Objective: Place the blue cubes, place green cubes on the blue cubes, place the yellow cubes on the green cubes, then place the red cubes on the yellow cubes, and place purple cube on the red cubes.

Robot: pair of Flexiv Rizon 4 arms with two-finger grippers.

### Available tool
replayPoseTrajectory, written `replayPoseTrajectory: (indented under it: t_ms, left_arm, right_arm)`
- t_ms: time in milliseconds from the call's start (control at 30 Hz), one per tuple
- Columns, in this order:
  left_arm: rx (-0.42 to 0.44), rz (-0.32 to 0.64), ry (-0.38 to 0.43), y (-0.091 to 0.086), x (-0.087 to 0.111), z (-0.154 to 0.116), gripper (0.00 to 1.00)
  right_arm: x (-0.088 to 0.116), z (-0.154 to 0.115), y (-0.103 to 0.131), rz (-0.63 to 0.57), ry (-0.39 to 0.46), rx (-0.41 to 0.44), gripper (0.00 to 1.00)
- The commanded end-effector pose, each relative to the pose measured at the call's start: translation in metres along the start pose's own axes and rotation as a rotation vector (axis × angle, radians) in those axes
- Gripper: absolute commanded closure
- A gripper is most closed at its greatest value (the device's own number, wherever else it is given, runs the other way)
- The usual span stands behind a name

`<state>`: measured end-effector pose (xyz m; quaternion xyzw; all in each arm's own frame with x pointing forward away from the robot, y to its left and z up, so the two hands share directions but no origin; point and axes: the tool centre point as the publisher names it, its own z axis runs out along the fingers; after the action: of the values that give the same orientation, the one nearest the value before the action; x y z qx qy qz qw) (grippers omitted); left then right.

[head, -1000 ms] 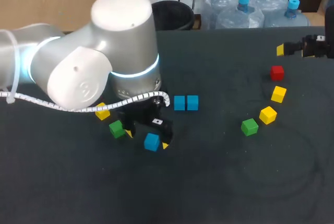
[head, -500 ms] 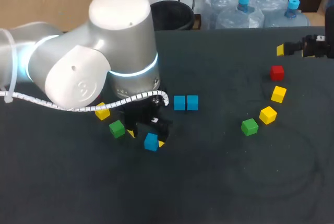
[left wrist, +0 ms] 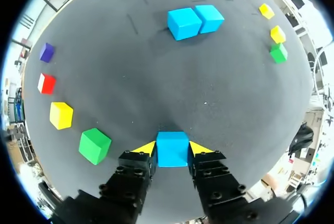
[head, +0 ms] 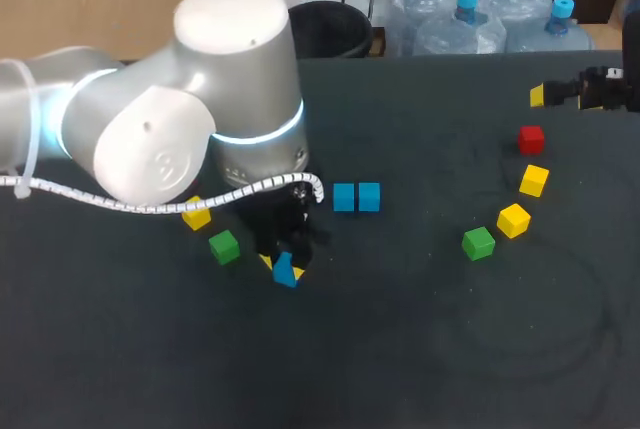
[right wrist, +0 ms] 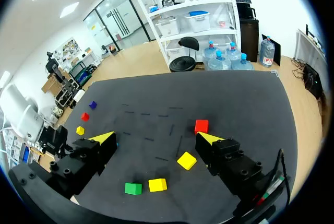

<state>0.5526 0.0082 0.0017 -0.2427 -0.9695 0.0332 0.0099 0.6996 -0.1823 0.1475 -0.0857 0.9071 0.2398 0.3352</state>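
Gripping a blue cube [left wrist: 172, 151] in our left hand [left wrist: 173, 148], clenched on both sides, low over the surface [left wrist: 130, 78], near the blue pair [left wrist: 184, 23] | right hand [right wrist: 156, 137] spread, empty | progress: blue layer underway, we judge; nothing stacked, four colours left.

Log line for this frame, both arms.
left pincer: shut on blue cube | right pincer: open, empty | blue pair: side by side, small gap between | stacking: not begun
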Motion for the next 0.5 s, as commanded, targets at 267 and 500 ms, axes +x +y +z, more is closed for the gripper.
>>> replayPoseTrajectory:
  t_ms: [267,500]
  left_arm:
    - [-0.021,0.234,0.097,-0.013,-0.024,-0.006,1.0]
    - [-0.01,0.38,0.115,-0.015,-0.031,-0.008,1.0]
  right_arm:
    - [0.0,-0.001,0.0,0.0,0.0,0.003,0.0]
    - [0.0,-0.001,0.0,0.0,0.0,0.003,0.0]
